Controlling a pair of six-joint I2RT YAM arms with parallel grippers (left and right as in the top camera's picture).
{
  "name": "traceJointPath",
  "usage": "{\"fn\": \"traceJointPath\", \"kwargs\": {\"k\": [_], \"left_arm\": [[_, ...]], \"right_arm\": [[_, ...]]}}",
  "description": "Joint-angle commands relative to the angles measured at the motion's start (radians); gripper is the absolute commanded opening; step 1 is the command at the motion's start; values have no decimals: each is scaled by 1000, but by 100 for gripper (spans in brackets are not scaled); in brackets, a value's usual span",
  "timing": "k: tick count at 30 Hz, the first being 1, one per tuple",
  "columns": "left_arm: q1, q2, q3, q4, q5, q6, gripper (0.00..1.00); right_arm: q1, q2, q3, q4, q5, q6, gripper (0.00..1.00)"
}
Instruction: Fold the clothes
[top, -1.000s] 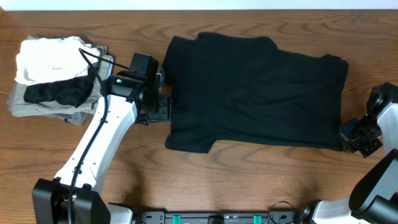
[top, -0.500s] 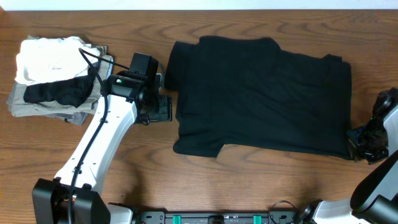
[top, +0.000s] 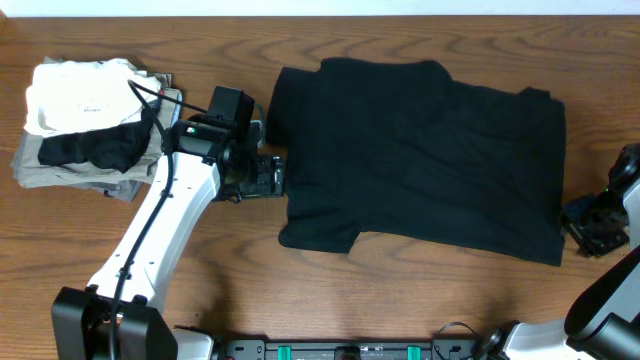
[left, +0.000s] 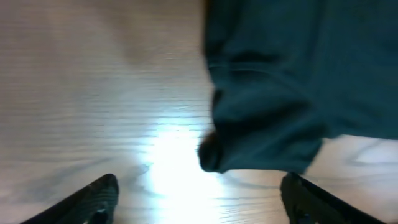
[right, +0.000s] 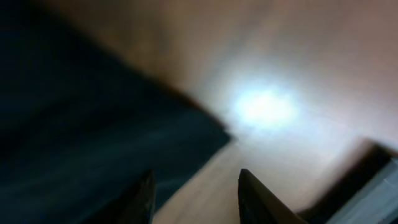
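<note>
Across mid-frame, the large black soft T-shirt (top: 420, 160) lies spread flat, ready for folding; left gripper (top: 272, 178) gapes wide, right gripper (top: 582, 222) part-open, both beside its edges, empty.

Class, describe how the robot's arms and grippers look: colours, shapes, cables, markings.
The left arm and right arm are white tubes with black joints. A black cable runs along the left one, with a green mark near its wrist. The left gripper and right gripper are black, two-fingered.
</note>
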Motion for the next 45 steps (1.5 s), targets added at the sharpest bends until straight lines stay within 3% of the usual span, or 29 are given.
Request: {"fn": "traceJointPath", "kwargs": {"k": [1,13,21,45], "left_arm": [[2,9,-39,13,97,34,87],[-30,124,-124,50,202,34,86],[-85,167,-156,49,209,32,84],[-87,214,-244,180,179,15,76]], "right_arm": [[-6,-6,18,12,-157,-108,40],[13,-6,18,10,-161,-130,33],[13,-6,18,10,-161,-138,31],[13,-6,18,6,-161,-138,28]]}}
